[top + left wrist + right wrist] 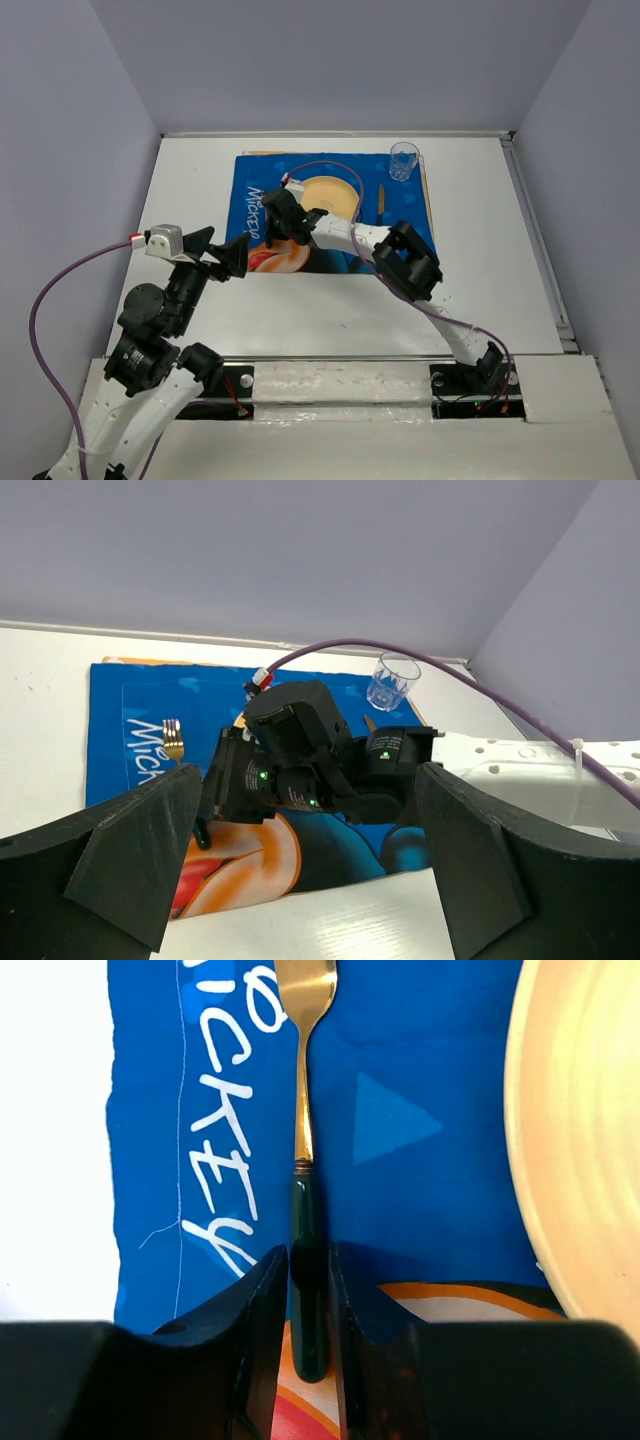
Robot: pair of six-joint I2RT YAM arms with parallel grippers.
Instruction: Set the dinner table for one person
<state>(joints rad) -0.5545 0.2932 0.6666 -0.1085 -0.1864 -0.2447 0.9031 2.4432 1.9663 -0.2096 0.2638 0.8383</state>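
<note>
Blue "MICKEY" placemat [420, 1190] bears the fork [303, 1110], right jaws releasing its handle; left jaws agape.

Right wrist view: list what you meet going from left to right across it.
Bare white table → blue placemat with its Mickey lettering → fork → yellow plate at the right edge.

White shells and black joint housings make up both the left arm [150, 410] and right arm [350, 237]. A purple cable [32, 325] loops out at nine o'clock; a second cable [340, 644] runs at twelve. Jaws are black wedges.
</note>
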